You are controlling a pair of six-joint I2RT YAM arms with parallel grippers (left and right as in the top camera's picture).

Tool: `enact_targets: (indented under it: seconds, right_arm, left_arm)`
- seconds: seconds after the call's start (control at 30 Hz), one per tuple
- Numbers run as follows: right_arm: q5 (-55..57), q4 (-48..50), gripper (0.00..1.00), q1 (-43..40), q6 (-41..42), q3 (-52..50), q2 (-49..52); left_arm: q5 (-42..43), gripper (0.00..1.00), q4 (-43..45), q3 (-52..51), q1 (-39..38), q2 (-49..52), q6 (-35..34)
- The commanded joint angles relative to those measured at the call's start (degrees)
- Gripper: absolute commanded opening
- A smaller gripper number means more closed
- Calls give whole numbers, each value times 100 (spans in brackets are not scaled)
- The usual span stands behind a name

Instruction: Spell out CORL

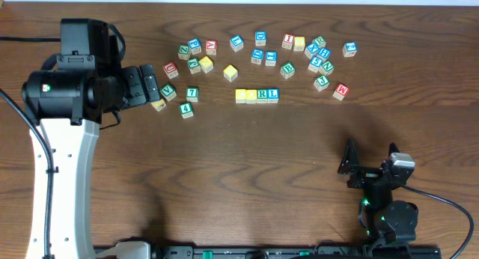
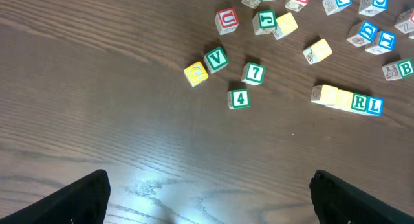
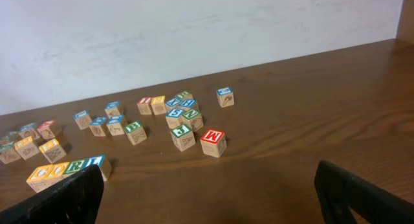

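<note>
Four cubes stand touching in a row at the table's middle: two pale yellow tops (image 1: 241, 96) (image 1: 251, 96), a green R (image 1: 263, 95) and a blue L (image 1: 273, 94). The row shows in the left wrist view (image 2: 349, 100) and in the right wrist view (image 3: 68, 169), where it reads CORL. My left gripper (image 1: 150, 85) is open and empty, to the left of the row. My right gripper (image 1: 370, 165) is open and empty near the front right, well away from the cubes.
Loose letter cubes lie scattered behind the row: green B (image 1: 287, 69), red M (image 1: 340, 90), green J (image 1: 322, 82), a yellow cube (image 1: 230, 72). Green V (image 1: 168, 92), 7 (image 1: 192, 93), 4 (image 1: 186, 109) and a yellow cube (image 1: 159, 103) lie by the left gripper.
</note>
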Motion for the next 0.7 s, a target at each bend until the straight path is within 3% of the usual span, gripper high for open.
enact_targets:
  seconds: [0.0, 0.67]
  right_arm:
    - [-35, 17, 99, -46, -83, -37, -52]
    - [-35, 17, 99, -46, -83, -37, -52]
  left_arm:
    - [-90, 97, -13, 90, 22, -61, 35]
    - [-337, 97, -24, 57, 22, -358, 81]
